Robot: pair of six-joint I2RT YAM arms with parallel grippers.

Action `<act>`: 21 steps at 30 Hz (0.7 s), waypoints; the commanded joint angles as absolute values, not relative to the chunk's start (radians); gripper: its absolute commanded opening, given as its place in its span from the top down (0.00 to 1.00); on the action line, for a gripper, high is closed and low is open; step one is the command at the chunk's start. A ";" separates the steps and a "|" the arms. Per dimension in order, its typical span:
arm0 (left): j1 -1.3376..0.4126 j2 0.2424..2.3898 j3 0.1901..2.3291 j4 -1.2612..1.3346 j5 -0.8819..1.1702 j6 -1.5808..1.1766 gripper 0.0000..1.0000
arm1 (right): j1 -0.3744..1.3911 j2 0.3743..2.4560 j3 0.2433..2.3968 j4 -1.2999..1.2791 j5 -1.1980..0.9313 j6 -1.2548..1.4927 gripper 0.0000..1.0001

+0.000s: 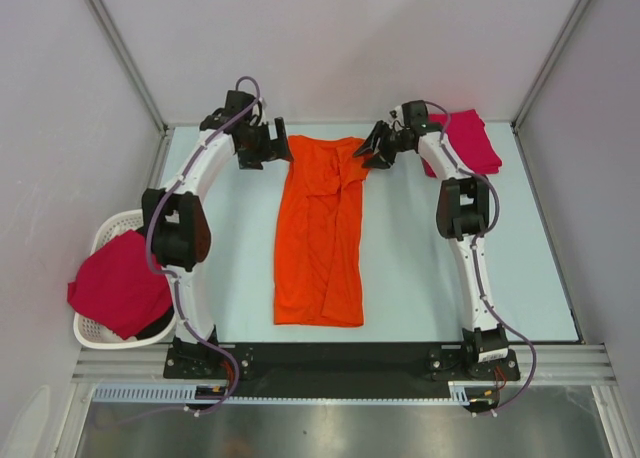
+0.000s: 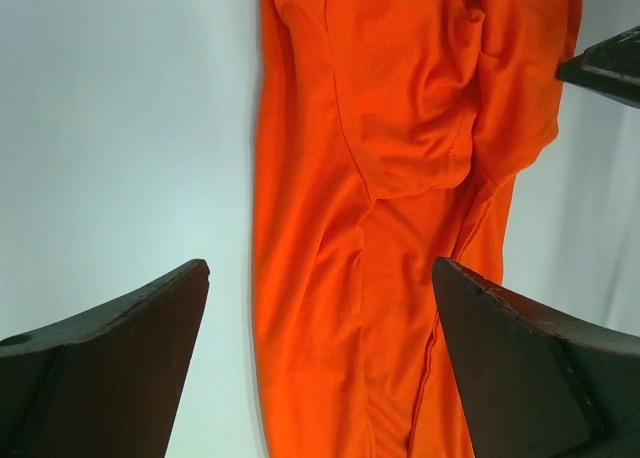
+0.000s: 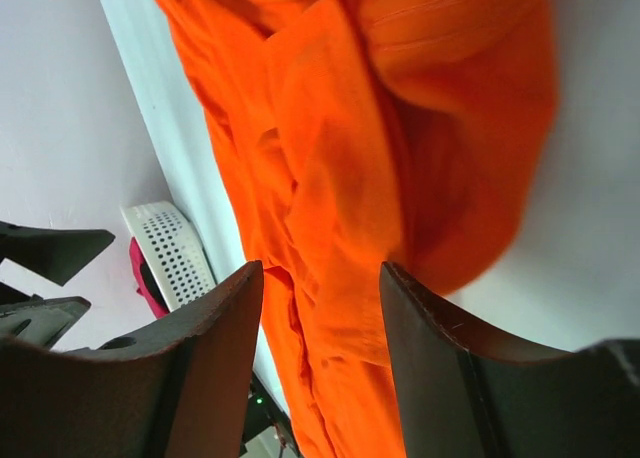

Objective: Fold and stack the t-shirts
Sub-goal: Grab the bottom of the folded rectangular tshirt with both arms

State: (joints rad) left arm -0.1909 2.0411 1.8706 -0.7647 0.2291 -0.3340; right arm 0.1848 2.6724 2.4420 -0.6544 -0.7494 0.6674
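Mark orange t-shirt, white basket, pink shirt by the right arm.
orange t-shirt (image 1: 318, 238): top view, middle of its body.
white basket (image 1: 112, 226): top view, far rim.
pink shirt (image 1: 478, 143): top view, centre of the fabric.

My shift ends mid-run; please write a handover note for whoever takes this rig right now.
Left tool: open, empty, by the far left corner of the orange t-shirt.
Right tool: partly closed at its far right corner; grip unclear.
It lies centred, folded into a long strip.
One crimson t-shirt looks folded at far right; another drapes over the white basket.
Left: finish orange fold, stack, then basket shirt.
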 commanded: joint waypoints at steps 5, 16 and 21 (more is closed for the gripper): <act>-0.186 1.999 1.868 -0.747 0.232 -0.308 0.00 | 0.130 2.635 2.447 -0.663 -0.756 0.653 0.45; -0.186 1.994 1.867 -0.750 0.222 -0.295 0.00 | 0.167 2.680 2.453 -0.646 -0.781 0.673 0.48; -0.184 1.988 1.856 -0.753 0.212 -0.288 0.00 | 0.175 2.691 2.450 -0.644 -0.784 0.675 0.50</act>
